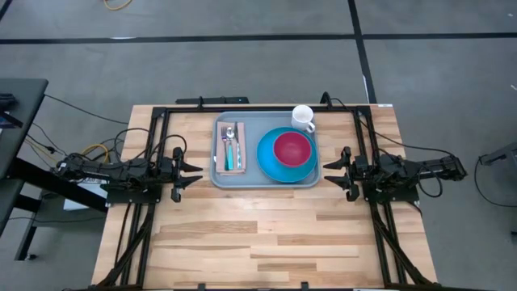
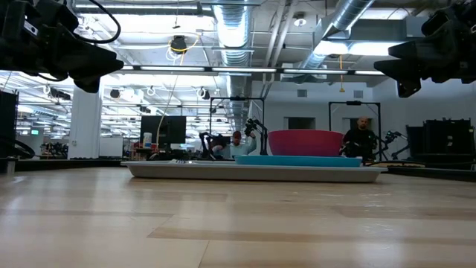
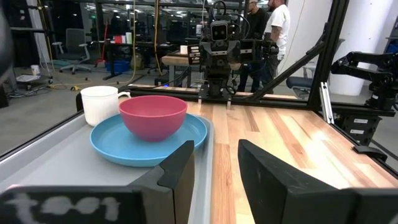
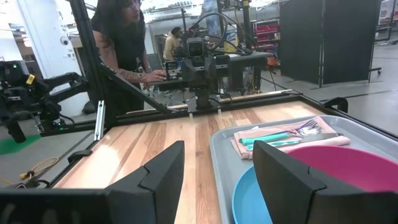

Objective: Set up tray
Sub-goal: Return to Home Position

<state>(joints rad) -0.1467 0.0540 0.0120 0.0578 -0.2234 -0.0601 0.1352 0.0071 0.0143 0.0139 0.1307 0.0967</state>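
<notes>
Count, from the high view:
- One tray [image 1: 250, 131], grey-blue, upper middle of the frame, flat on the wooden worktop [image 1: 266, 234].
- One blue plate [image 1: 270, 167], right half of the tray.
- One dark pink bowl [image 1: 292, 148], sitting on the plate.
- One white mug [image 1: 303, 118], upper right corner of the tray, just beside the plate's rim.
- One pink napkin [image 1: 241, 162], left half of the tray.
- Cutlery [image 1: 231, 149] with teal handles, lying side by side along the napkin. It looks like three pieces: a fork, a spoon and a knife.
- Two arms, one on each side of the tray.

Hands:
- Left hand [image 1: 196, 173], left of centre, near the tray's left edge but apart from it. Fingers [image 3: 273, 177] spread with a clear gap; nothing held or touched.
- Right hand [image 1: 329, 174], right of centre, near the tray's right edge and not touching it. Fingers [image 4: 155, 174] likewise spread, holding nothing.
- In the low view both hands hang above the worktop, in the upper corners of the frame.
</notes>
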